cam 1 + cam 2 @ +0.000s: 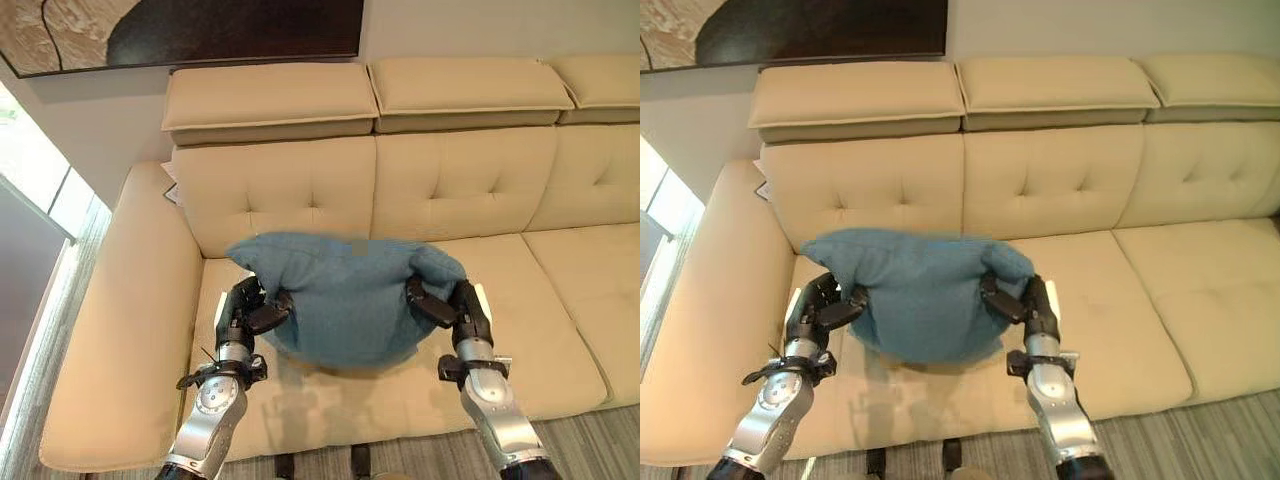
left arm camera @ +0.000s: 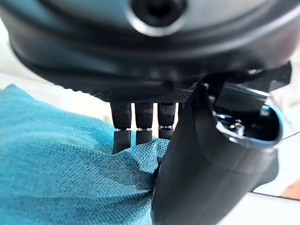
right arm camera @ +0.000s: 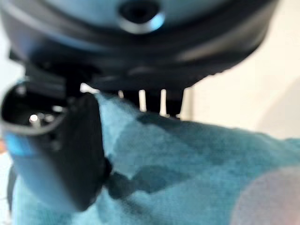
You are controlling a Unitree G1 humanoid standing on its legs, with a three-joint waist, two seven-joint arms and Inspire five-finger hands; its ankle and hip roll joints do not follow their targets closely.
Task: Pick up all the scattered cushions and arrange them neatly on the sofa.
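Observation:
A blue cushion [image 1: 345,295] hangs between both hands above the seat of the beige sofa [image 1: 560,300], in front of its left backrest. My left hand [image 1: 252,310] pinches the cushion's left edge, thumb on the near face and fingers [image 2: 136,126] behind the cloth. At the cushion's right edge my right hand [image 1: 450,305] grips it the same way, thumb [image 3: 79,154] pressed into the fabric. The cushion [image 1: 920,290] sags in the middle and casts a shadow on the seat below.
The sofa's broad left armrest [image 1: 115,330] lies beside my left arm. Raised headrest pads [image 1: 270,95] run along the back under a dark framed picture [image 1: 200,30]. Bare seat [image 1: 1200,290] extends to the right. Grey wood floor [image 1: 590,440] shows at the front.

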